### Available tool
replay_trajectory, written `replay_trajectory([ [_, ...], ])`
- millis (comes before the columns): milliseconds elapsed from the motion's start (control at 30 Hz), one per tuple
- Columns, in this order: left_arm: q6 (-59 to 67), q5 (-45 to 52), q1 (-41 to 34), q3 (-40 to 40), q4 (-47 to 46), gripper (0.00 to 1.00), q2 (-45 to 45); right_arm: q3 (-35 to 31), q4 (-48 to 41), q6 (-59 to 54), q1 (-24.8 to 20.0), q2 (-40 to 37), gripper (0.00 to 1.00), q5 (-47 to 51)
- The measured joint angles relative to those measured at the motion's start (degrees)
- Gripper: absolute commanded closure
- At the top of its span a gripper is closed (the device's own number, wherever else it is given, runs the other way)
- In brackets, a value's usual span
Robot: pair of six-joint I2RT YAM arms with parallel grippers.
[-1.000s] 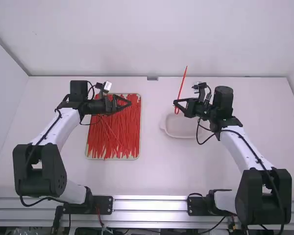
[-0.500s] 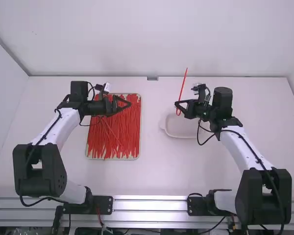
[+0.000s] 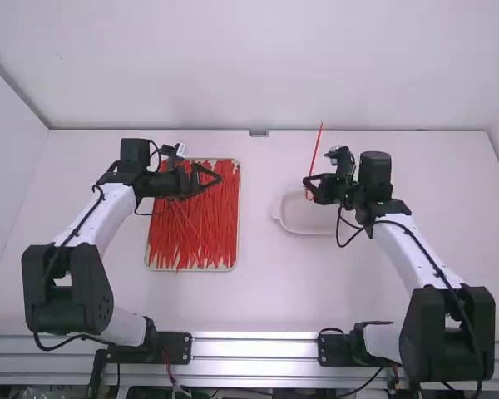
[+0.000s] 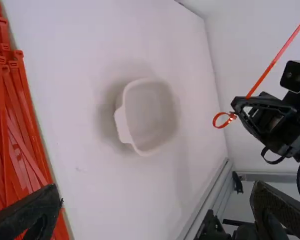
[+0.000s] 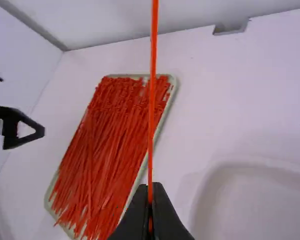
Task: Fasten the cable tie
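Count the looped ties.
1: the looped tie, held in the right gripper near the tub. The tub looks empty; the ties on the tray lie straight, though the pile could hide one.

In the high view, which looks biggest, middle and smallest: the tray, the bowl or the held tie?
Largest: the tray.
Middle: the bowl, clearly smaller.
Smallest: the held tie, a thin strip; being raised toward the camera doesn't change that.
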Motion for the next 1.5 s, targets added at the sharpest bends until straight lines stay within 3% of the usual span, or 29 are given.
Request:
replay_trajectory([
  [433,0.6,-0.1,0.0,0.0,0.0,0.01,0.0,0.0,-3.2,0.0,11.6,0.0,1.00,27.8],
  [700,0.6,-0.1,0.0,0.0,-0.5,0.01,0.0,0.0,-3.1,0.0,11.4,4.7,1.00,34.2],
  [1233,0.6,-0.1,0.0,0.0,-0.5,0.01,0.0,0.0,-2.5,1.5,10.4,14.1,1.00,35.5],
  [1367,0.6,-0.1,0.0,0.0,-0.5,0.01,0.0,0.0,-2.3,1.5,10.4,14.1,0.86,35.7],
  [1400,0.6,-0.1,0.0,0.0,-0.5,0.01,0.0,0.0,-2.1,1.7,10.4,14.1,0.71,35.6],
  [1433,0.6,-0.1,0.0,0.0,-0.5,0.01,0.0,0.0,-1.9,1.7,10.4,14.1,0.66,35.6],
  [1467,0.6,-0.1,0.0,0.0,-0.5,0.01,0.0,0.0,-1.7,1.5,10.5,14.1,0.02,35.8],
  [1500,0.6,-0.2,0.0,0.0,-0.5,0.01,0.0,0.0,-1.7,1.5,10.5,14.1,0.02,35.7],
])
